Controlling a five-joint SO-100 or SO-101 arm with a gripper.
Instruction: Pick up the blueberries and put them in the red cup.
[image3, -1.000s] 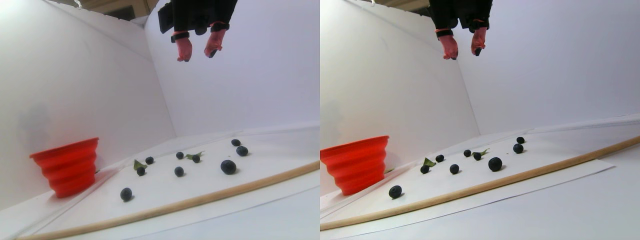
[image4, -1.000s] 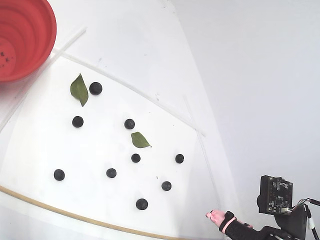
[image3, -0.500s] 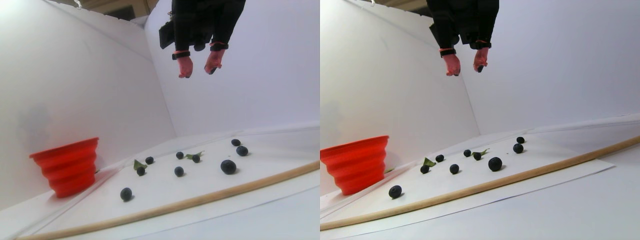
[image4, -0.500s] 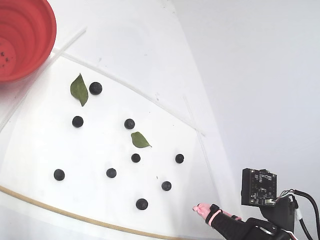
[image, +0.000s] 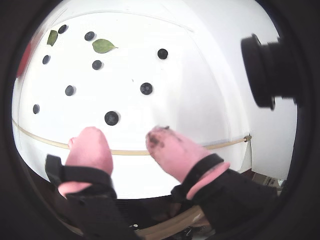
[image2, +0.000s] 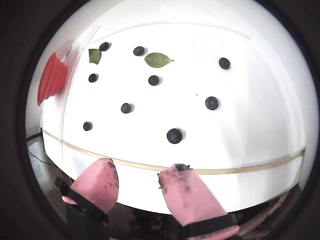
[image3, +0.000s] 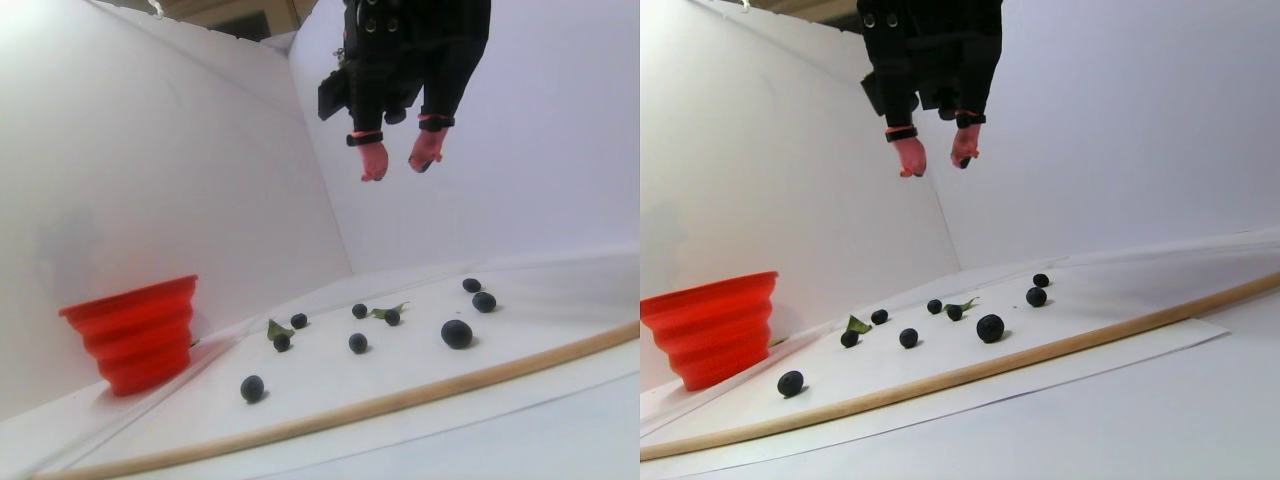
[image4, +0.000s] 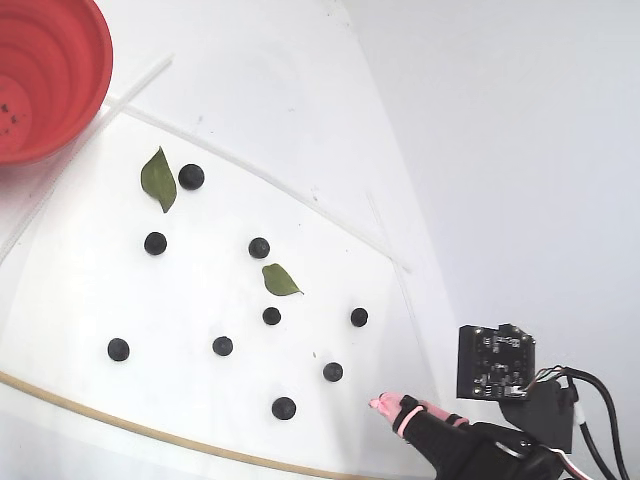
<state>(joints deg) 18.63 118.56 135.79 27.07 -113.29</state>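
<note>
Several dark blueberries (image4: 271, 315) lie scattered on a white sheet (image4: 70, 300). The red cup (image4: 92, 90) stands at the sheet's far left corner; it is seen from the side in the stereo pair view (image3: 140, 335) and as a red edge in a wrist view (image2: 50, 80). My gripper (image3: 397, 168) hangs high above the sheet, its pink fingertips (image: 90, 140) apart and nothing between them. In both wrist views the nearest blueberry (image: 111, 118) (image2: 174, 135) lies just beyond the fingertips. In the fixed view the gripper (image4: 385, 404) sits at the sheet's lower right, near two berries (image4: 333, 371).
Two green leaves (image4: 158, 178) (image4: 280, 280) lie among the berries. A thin wooden strip (image3: 400, 400) runs along the sheet's near edge. White walls (image3: 150, 180) enclose the back and left. A circuit board (image4: 495, 360) rides on the arm.
The gripper has come lower and moved in toward the sheet, closer to the nearest berries. Its fingers stay apart. The berries, leaves and cup have not moved.
</note>
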